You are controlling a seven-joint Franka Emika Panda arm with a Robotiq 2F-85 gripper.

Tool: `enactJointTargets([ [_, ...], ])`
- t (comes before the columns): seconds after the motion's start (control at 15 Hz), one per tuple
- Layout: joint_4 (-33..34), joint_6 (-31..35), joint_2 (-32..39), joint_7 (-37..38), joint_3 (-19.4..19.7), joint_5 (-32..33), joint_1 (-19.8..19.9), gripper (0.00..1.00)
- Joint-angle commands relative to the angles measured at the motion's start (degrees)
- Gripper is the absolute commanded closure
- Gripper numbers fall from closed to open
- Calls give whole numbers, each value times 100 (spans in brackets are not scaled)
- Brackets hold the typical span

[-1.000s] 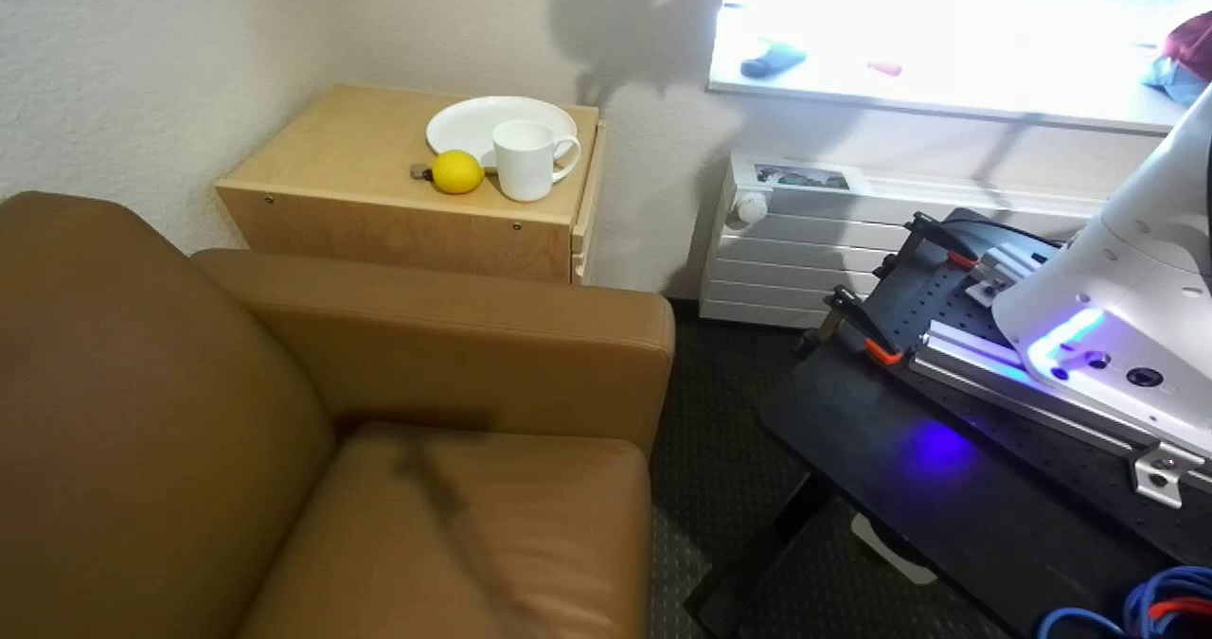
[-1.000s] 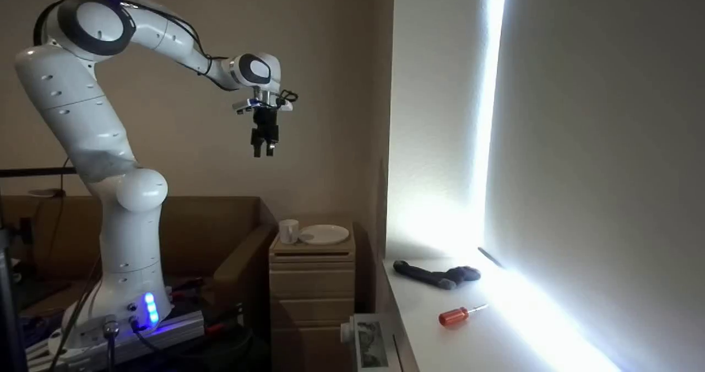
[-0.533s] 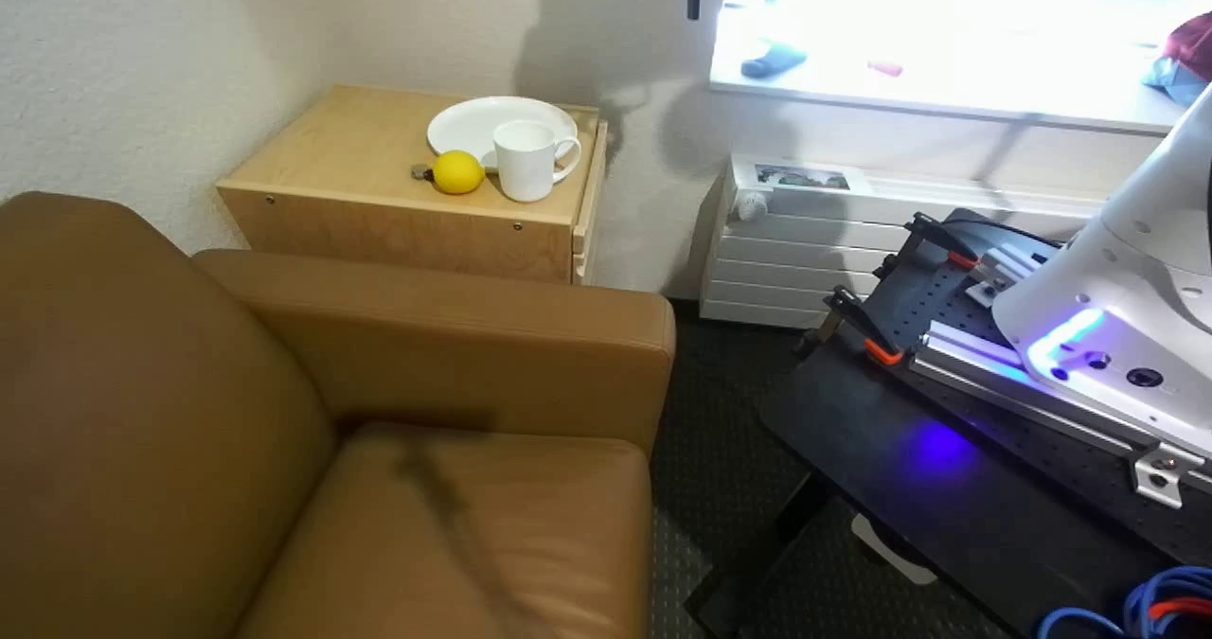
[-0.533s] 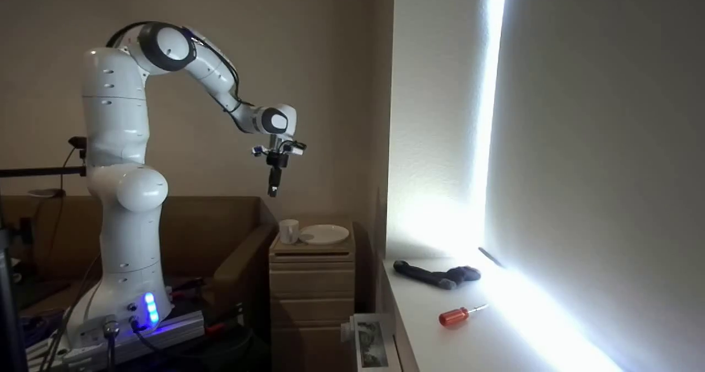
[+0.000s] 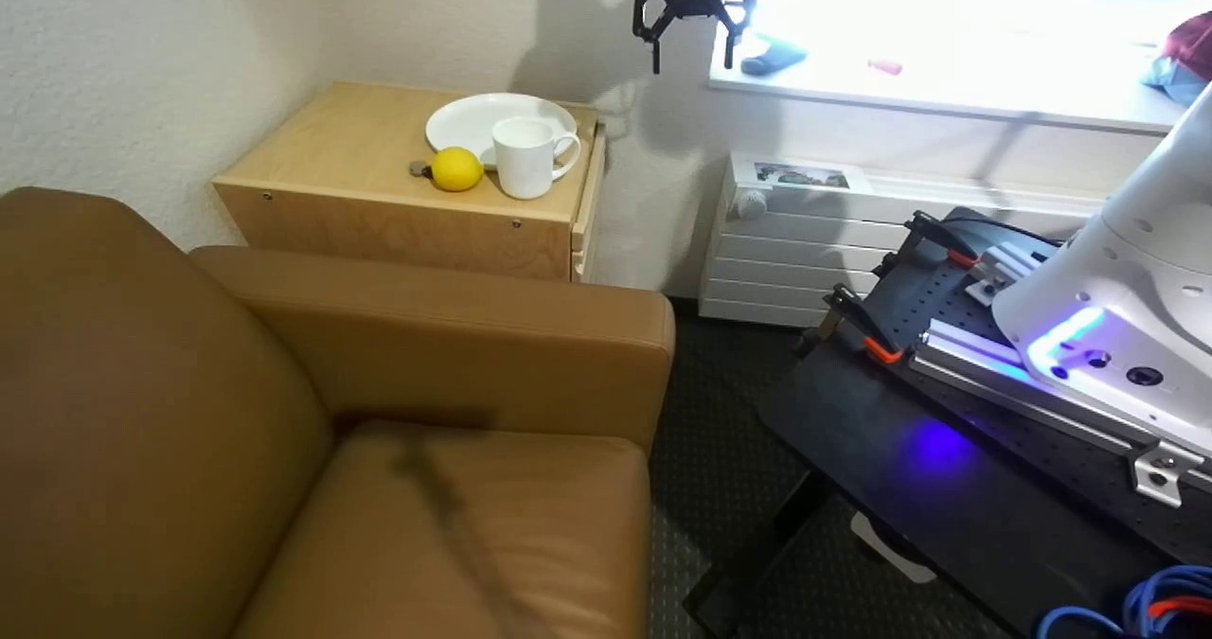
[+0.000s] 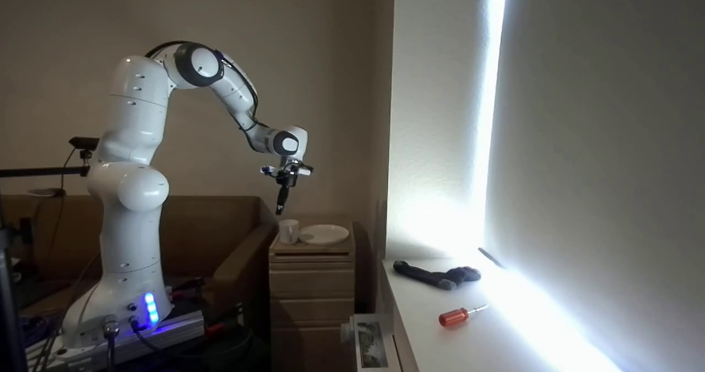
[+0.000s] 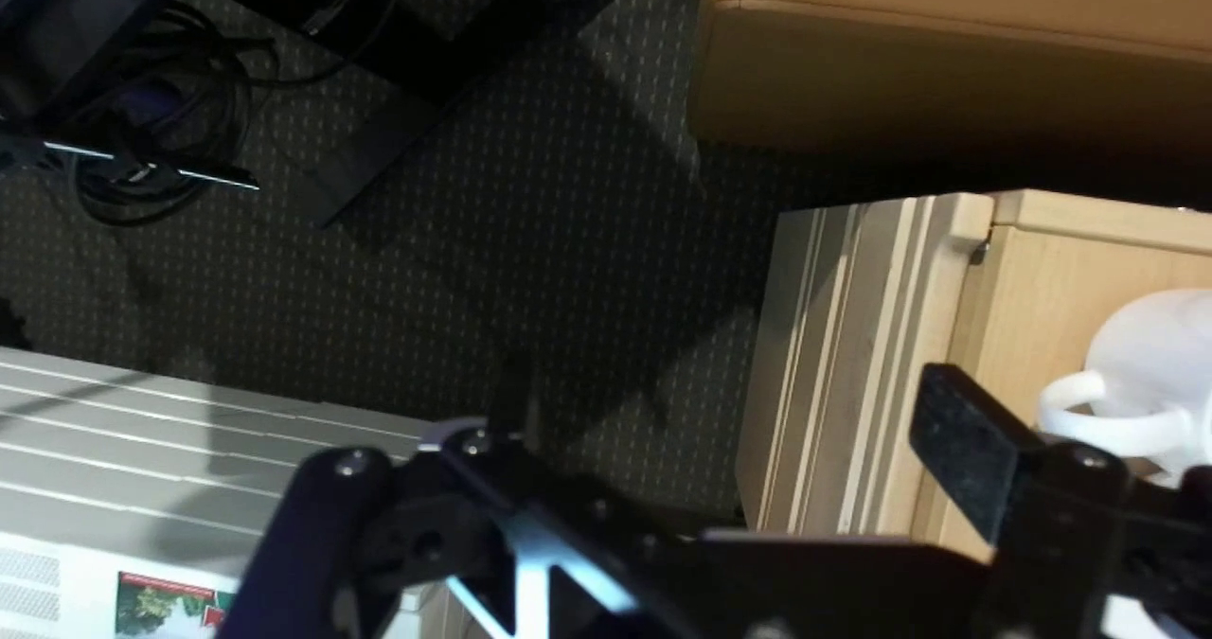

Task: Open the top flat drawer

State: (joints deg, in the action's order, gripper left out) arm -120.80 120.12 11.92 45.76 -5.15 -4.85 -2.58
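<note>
The end effector [image 5: 692,60] hangs spread wide, higher than the cabinet [image 5: 407,241]. Directly beneath the cabinet's surface [image 5: 341,137] sits the top flat drawer [image 6: 312,259], its contents hidden. A white mug [image 5: 524,161], contents unclear, stands upright beside the plate [image 5: 469,128].

No word or number can be read, the lines [image 7: 28,563] printed on the sheet [image 7: 90,594] atop the radiator [image 7: 170,459] being shown too small in the wrist view to be deciphered
</note>
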Motion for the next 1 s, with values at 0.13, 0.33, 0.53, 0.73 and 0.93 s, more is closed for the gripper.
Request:
enactJointTargets([
  [0.13, 213, 1029, 704, 566, 281, -114, -162, 0],
  [0.33, 366, 2070, 1319, 745, 449, -479, -73, 0],
  [0.53, 765, 2433, 1988, 562, 554, -920, 84, 0],
  [0.73, 711, 2168, 1990, 415, 607, -1168, 33, 0],
  [0.93, 1058, 1822, 2256, 141, 484, -1482, 202, 0],
])
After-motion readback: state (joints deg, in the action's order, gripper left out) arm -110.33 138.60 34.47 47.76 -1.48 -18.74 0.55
